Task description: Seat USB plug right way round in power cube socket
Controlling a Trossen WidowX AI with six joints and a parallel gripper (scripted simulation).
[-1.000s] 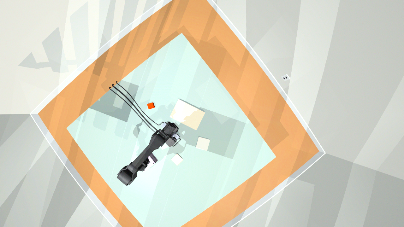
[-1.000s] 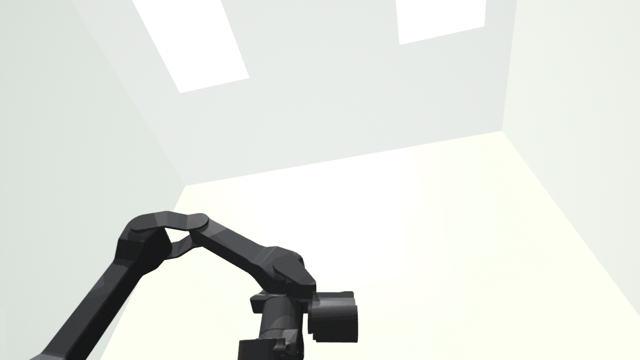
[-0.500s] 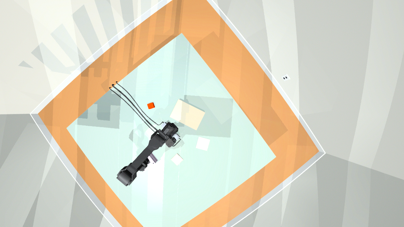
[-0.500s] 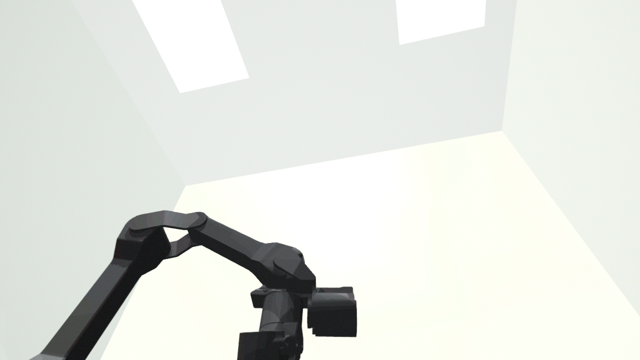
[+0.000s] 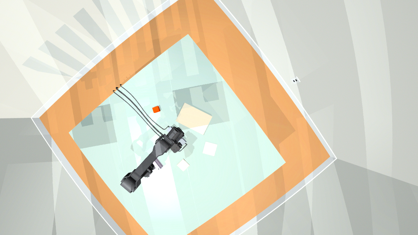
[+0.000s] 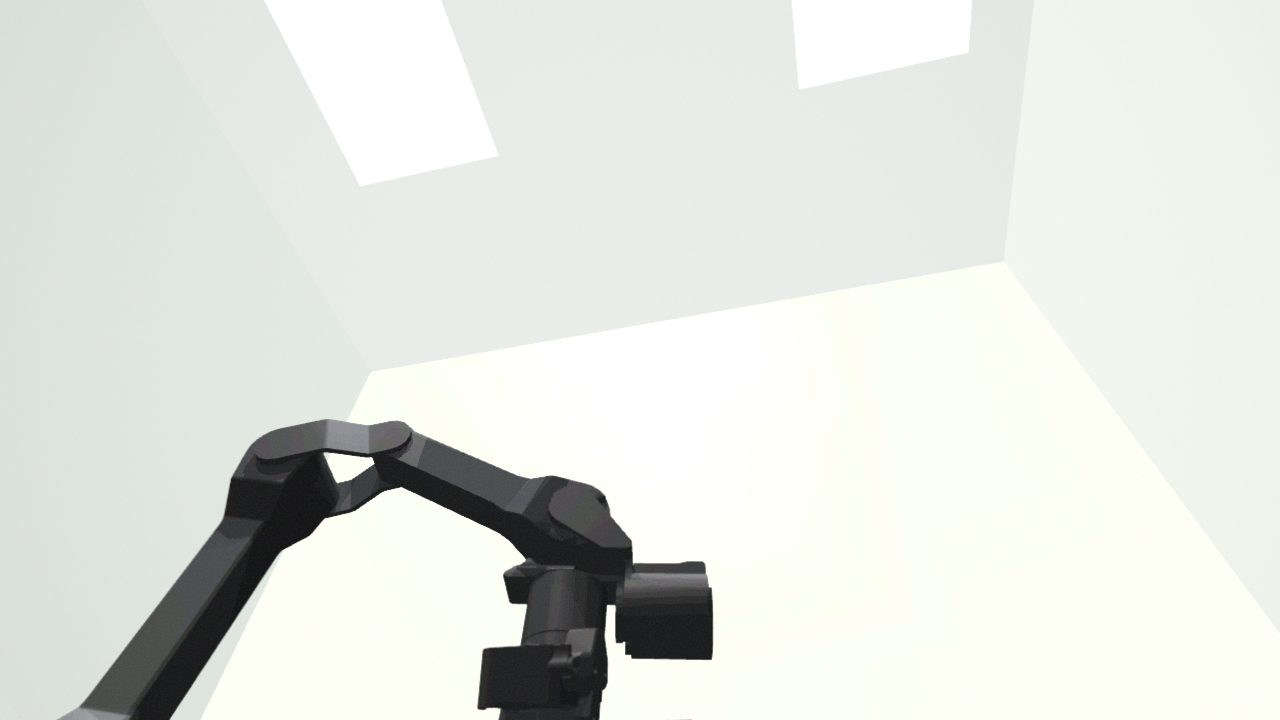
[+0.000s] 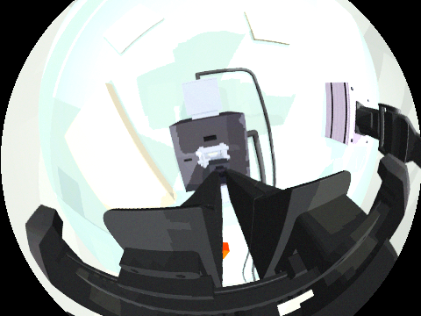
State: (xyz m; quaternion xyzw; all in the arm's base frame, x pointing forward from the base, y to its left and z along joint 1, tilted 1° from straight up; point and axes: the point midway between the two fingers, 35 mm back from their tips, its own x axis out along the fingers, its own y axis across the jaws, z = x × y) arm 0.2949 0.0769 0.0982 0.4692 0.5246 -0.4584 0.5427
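In the wrist view the power cube is a dark grey block with slots in its top. A pale frame-like piece sits on its top, with a small dark body, seemingly the USB plug, beside it. My gripper is shut on this plug over the cube's top. The fingertips hide most of the plug and the socket, so its facing and depth cannot be told. In the top view the arm hides the fingers; in the exterior view they are below the frame.
A white plug with a black cable sticks out of the cube's side. Other cables run to the table's edge. An orange block, a cream box and two pale squares lie around.
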